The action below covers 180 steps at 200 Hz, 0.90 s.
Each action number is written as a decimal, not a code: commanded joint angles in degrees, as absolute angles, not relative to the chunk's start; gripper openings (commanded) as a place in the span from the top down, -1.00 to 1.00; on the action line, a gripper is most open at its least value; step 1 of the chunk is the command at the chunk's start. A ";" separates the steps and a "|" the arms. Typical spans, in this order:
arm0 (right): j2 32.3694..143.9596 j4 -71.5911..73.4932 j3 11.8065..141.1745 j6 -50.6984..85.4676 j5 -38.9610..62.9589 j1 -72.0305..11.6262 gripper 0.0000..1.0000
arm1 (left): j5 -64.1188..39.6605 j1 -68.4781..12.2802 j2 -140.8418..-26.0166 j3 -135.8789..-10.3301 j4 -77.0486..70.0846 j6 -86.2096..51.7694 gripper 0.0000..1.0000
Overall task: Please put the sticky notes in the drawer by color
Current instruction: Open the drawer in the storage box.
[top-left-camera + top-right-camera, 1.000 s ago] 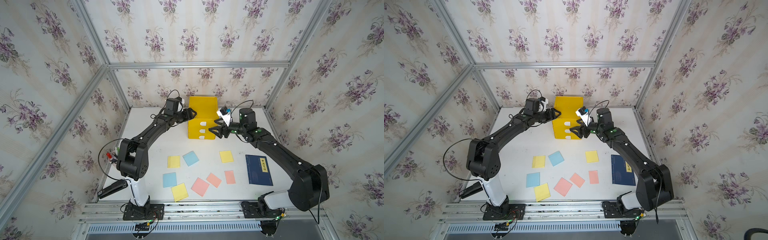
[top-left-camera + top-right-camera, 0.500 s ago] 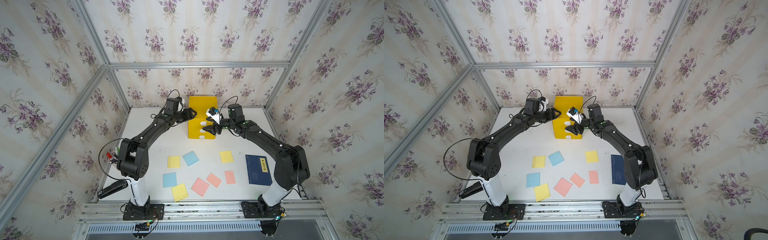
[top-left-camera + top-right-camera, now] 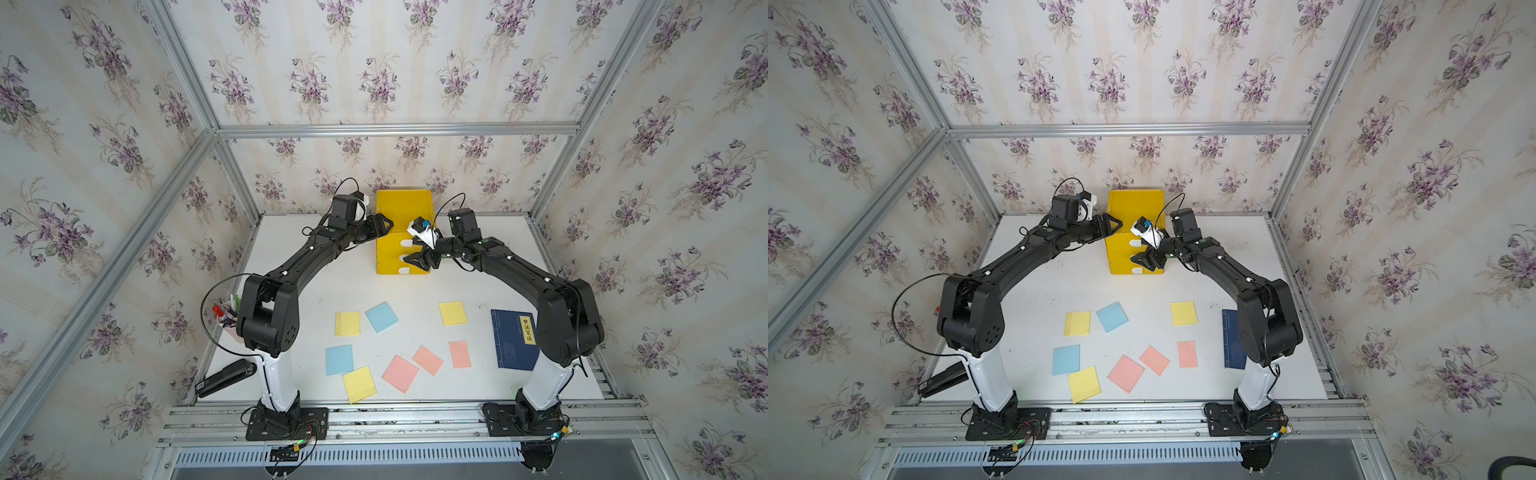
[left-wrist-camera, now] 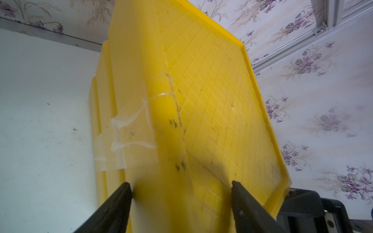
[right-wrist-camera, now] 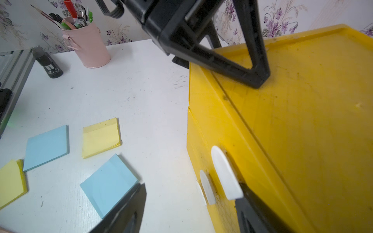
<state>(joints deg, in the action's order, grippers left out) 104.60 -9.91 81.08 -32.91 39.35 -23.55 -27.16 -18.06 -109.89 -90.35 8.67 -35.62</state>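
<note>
The yellow drawer (image 3: 402,207) (image 3: 1133,203) stands at the back of the table, its three fronts with white tabs (image 5: 226,173) pushed in. My left gripper (image 3: 384,226) (image 4: 179,185) straddles its upper left edge, one finger on the top and one on the side, not shut on it. My right gripper (image 3: 419,259) (image 5: 192,189) is open at the front, one finger just behind the top tab. The sticky notes lie loose on the table: yellow (image 3: 347,323) (image 3: 452,312) (image 3: 359,383), blue (image 3: 381,316) (image 3: 339,359) and pink (image 3: 400,373) (image 3: 427,360) (image 3: 459,354).
A dark blue book (image 3: 514,338) lies at the right, partly under the right arm's elbow. A pink pen cup (image 5: 86,46) and a black stapler (image 3: 226,377) sit along the left edge. Walls close the table on three sides.
My right gripper has swung left from beside the drawer to its front by the tabs, and its jaws have narrowed slightly. The left arm has not moved.
</note>
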 commanded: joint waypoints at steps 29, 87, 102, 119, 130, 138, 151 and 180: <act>105.67 -11.74 83.48 -33.59 41.24 -23.52 -0.47 | -27.24 -17.62 -111.28 -91.60 18.10 -33.40 -0.42; 103.01 -12.07 79.78 -31.15 46.33 -24.56 -0.43 | -29.27 -16.74 -110.50 -91.68 18.96 -33.57 -0.43; 101.41 -12.03 77.82 -31.07 46.36 -25.25 -0.44 | -30.14 -15.93 -109.88 -91.59 19.07 -34.25 -0.44; 99.17 -11.80 75.52 -30.49 45.59 -25.87 -0.43 | -30.54 -15.41 -109.27 -91.69 19.50 -34.45 -0.45; 97.33 -10.99 73.35 -29.52 45.49 -26.00 -0.41 | -30.67 -15.30 -108.83 -91.58 19.55 -34.46 -0.45; 96.01 -9.97 71.66 -28.94 45.59 -26.23 -0.41 | -30.80 -15.29 -108.65 -91.57 19.75 -34.39 -0.45; 94.20 -9.40 69.26 -28.74 45.17 -26.95 -0.41 | -30.89 -15.25 -108.38 -91.52 20.04 -34.28 -0.45; 91.47 -10.67 66.75 -28.13 43.87 -28.64 -0.41 | -31.20 -15.28 -107.81 -90.33 19.41 -34.80 -0.45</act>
